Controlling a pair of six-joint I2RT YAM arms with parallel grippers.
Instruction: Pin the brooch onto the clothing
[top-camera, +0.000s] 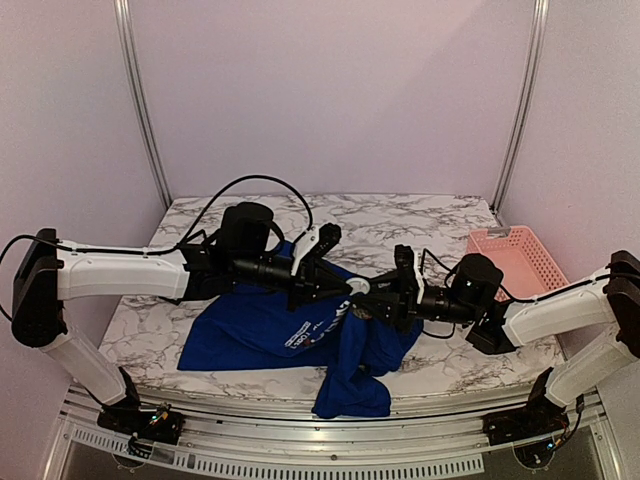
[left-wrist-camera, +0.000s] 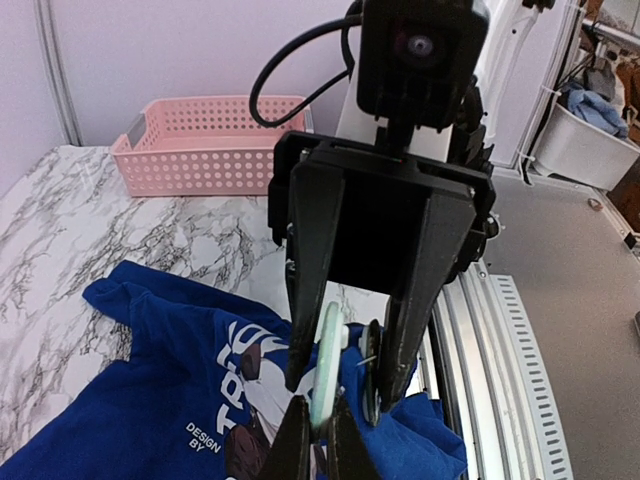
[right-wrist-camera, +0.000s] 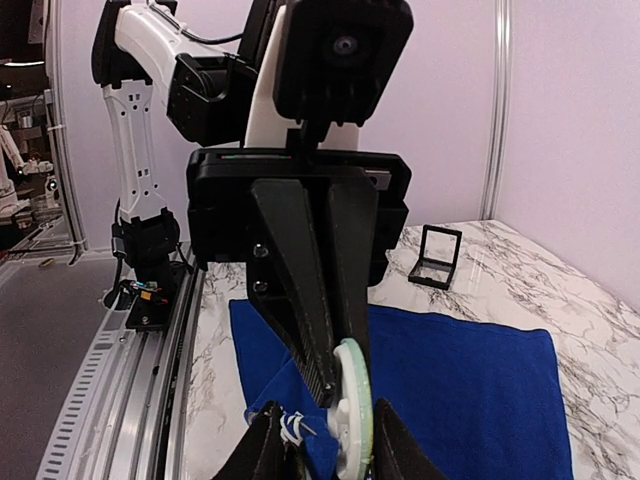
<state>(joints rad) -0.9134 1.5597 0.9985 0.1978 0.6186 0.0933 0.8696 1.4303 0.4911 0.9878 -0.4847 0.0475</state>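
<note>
The blue T-shirt (top-camera: 260, 335) lies on the marble table, its white lettering showing in the left wrist view (left-wrist-camera: 150, 340); one end hangs over the front edge. My left gripper (left-wrist-camera: 320, 430) is shut edge-on on a pale green disc (left-wrist-camera: 328, 360), which also shows in the right wrist view (right-wrist-camera: 355, 410). My right gripper (right-wrist-camera: 330, 450) faces it, its jaws standing either side of that disc, a lifted fold of shirt and the small dark brooch (left-wrist-camera: 372, 385). The brooch lies flat against one right finger, its pin pointing at the disc. The two grippers meet above the shirt (top-camera: 350, 295).
A pink basket (top-camera: 515, 255) stands at the back right, also in the left wrist view (left-wrist-camera: 200, 140). A small black square box (right-wrist-camera: 437, 257) stands on the table beyond the shirt. A metal rail (left-wrist-camera: 500, 350) runs along the table's front edge.
</note>
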